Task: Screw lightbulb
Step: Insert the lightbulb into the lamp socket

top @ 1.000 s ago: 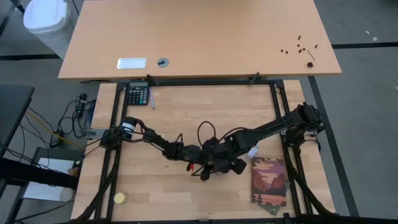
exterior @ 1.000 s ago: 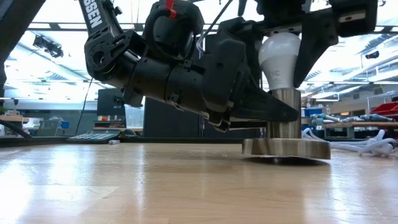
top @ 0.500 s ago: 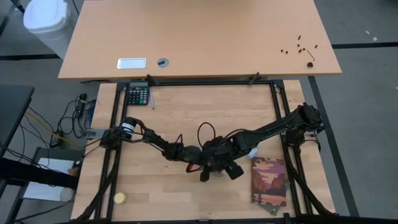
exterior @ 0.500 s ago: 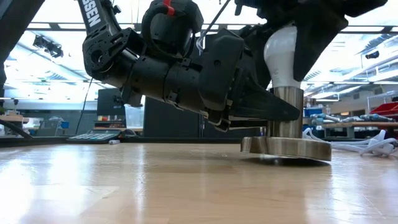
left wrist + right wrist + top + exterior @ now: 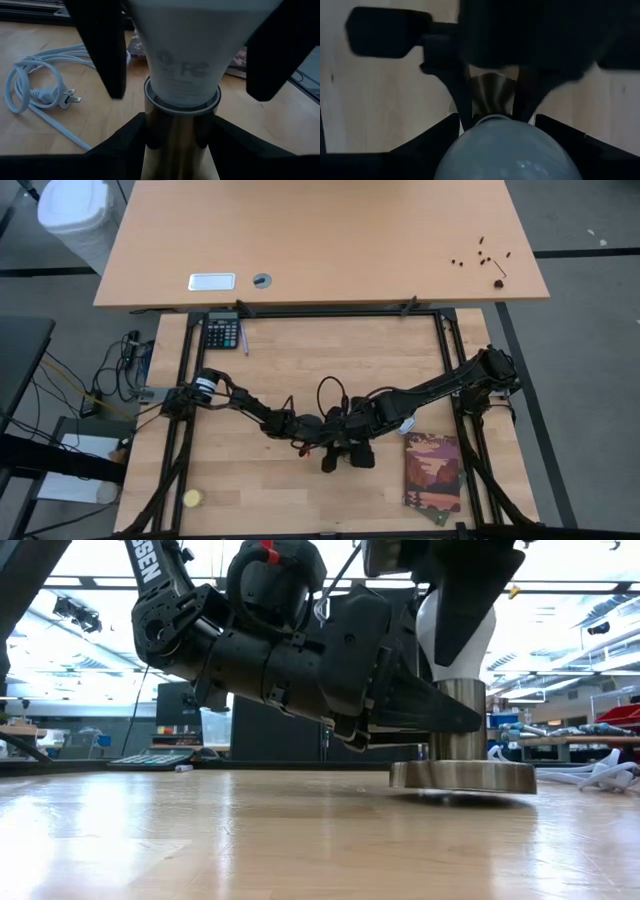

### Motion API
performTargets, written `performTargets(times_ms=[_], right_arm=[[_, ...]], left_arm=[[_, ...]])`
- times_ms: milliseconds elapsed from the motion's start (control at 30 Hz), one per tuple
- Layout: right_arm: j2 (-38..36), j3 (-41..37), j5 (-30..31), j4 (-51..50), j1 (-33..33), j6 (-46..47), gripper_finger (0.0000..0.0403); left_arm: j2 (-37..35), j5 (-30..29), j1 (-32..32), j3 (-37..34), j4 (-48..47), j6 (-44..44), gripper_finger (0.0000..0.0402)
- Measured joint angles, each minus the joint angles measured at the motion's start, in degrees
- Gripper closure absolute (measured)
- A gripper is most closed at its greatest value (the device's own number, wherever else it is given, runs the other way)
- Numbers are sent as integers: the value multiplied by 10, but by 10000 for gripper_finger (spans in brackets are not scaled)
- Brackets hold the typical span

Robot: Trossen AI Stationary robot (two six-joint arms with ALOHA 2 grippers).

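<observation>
A: Item one, the lightbulb (image 5: pixel 455 635). Location?

B: Upper right of the low view, white and frosted, upright, its neck seated in the metal socket (image 5: pixel 460 745), which stands on a round base at right of centre on the desk (image 5: pixel 200 840). In the left wrist view the bulb's neck meets the socket collar at frame centre.

A: Item two, the right pincer (image 5: pixel 450 610).

B: It comes down from the top of the low view, dark fingers on either side of the bulb and clamped on it. In the right wrist view the bulb's dome fills the bottom centre between those fingers.

A: Item three, the left pincer (image 5: pixel 180 135).

B: It reaches in from the left of the low view, low and level, its two fingers on either side of the socket stem and closed on it. It appears to brace the socket.

A: Other stock?

B: A white cable (image 5: pixel 40 100) coiled at left of the left wrist view; a yellow ball (image 5: pixel 191 498) at lower left of the high view; a calculator (image 5: pixel 221 333) at upper left; a picture booklet (image 5: pixel 432 472) at lower right.

A: Step in hand?

B: By judgement, turning the bulb into the socket.

A: Next move?

B: Likely further twisting by the right pincer, with the stem held firm.
</observation>
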Motion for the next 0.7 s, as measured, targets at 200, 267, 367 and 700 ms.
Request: performTargets(times_ms=[200, 267, 367, 700], right_arm=[[0, 0, -5, -10, -6, 93, 129], [0, 0, -6, -9, -10, 97, 128], [0, 0, -7, 1, -12, 78, 123], [0, 46, -35, -41, -31, -1, 78]], left_arm=[[0, -3, 1, 0, -1, 2, 213], [0, -4, 1, 0, -1, 2, 213], [0, -4, 1, 0, -1, 0, 213], [0, -5, 2, 0, -1, 3, 213]])
